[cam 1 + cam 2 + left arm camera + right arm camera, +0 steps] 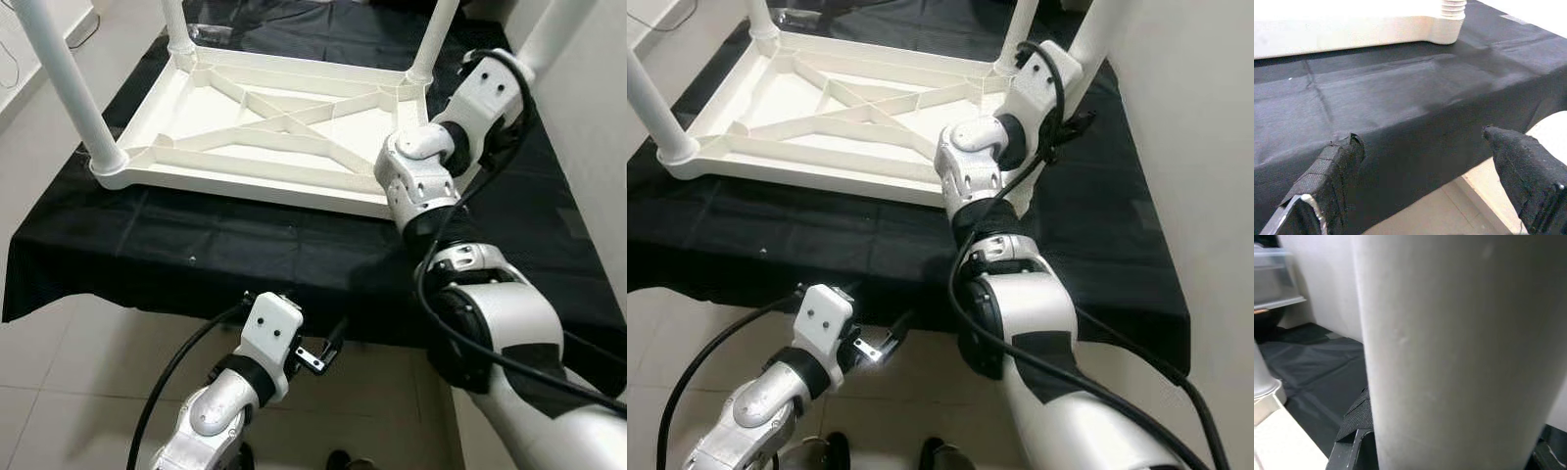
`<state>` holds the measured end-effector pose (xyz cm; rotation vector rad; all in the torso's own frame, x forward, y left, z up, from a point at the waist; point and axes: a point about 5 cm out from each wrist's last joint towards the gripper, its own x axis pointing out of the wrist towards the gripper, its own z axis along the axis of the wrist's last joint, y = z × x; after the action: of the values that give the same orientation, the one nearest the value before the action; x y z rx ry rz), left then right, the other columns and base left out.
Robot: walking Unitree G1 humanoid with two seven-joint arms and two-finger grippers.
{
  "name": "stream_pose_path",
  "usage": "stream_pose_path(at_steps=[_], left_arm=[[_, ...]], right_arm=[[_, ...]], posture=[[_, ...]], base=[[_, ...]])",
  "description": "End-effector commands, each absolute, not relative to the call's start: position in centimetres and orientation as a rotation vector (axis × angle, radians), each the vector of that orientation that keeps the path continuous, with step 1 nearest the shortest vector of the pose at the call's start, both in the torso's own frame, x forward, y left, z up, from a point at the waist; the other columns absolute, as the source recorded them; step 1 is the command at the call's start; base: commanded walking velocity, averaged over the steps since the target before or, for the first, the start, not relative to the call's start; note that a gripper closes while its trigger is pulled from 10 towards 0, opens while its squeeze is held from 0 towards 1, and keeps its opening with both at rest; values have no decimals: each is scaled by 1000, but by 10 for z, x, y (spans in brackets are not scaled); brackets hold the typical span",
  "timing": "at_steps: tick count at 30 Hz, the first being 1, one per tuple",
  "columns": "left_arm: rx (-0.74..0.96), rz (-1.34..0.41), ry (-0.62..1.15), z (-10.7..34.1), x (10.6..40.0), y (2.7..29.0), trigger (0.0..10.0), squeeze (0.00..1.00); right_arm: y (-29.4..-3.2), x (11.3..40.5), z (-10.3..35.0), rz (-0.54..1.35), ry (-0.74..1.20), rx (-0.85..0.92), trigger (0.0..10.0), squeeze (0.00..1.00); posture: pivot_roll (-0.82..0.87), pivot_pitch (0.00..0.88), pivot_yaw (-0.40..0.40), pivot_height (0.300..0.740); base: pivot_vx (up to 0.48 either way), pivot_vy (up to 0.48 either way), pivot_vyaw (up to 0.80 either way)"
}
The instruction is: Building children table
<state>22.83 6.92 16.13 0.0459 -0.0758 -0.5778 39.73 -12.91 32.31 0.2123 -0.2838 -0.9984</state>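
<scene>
Tabletop (265,127) is laid upside-down on the black cloth (196,245), its near-right leg (1097,34) apparently clasped by the right gripper (1449,450) for seating, while the left gripper (1425,181) is held wide open below.

The left end effector (1422,181) hovers with its two black fingers (1332,186) spread wide before the draped front edge of the black cloth (1376,112) on the desk; beyond, the white tabletop's (1342,32) corner lies on the cloth, pale floor (1435,215) below
</scene>
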Motion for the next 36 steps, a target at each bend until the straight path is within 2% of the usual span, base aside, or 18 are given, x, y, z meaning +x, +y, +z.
stream_pose_path(at_steps=[1, 4, 14, 23, 36], left_arm=[[55, -585, -48, 154, 226, 69, 10000, 0], [56, -585, -49, 154, 225, 69, 10000, 0], [57, -582, -53, 155, 224, 69, 10000, 0], [54, -580, -51, 155, 224, 69, 10000, 0], [54, -579, -50, 154, 223, 68, 10000, 0]], right_arm=[[-124, 400, 277, -994, -90, 152, 10000, 0], [-115, 400, 255, -956, 8, 144, 10000, 0], [-113, 402, 246, -908, 65, 139, 10000, 0], [-120, 407, 271, -871, -32, 160, 10000, 0], [-116, 408, 272, -841, -36, 169, 10000, 0]], posture=[[117, 236, -74, 740], [121, 237, -76, 740], [118, 241, -77, 740], [116, 246, -80, 740], [117, 245, -82, 740]], base=[[0, 0, 0], [0, 0, 0], [0, 0, 0], [0, 0, 0], [0, 0, 0]])
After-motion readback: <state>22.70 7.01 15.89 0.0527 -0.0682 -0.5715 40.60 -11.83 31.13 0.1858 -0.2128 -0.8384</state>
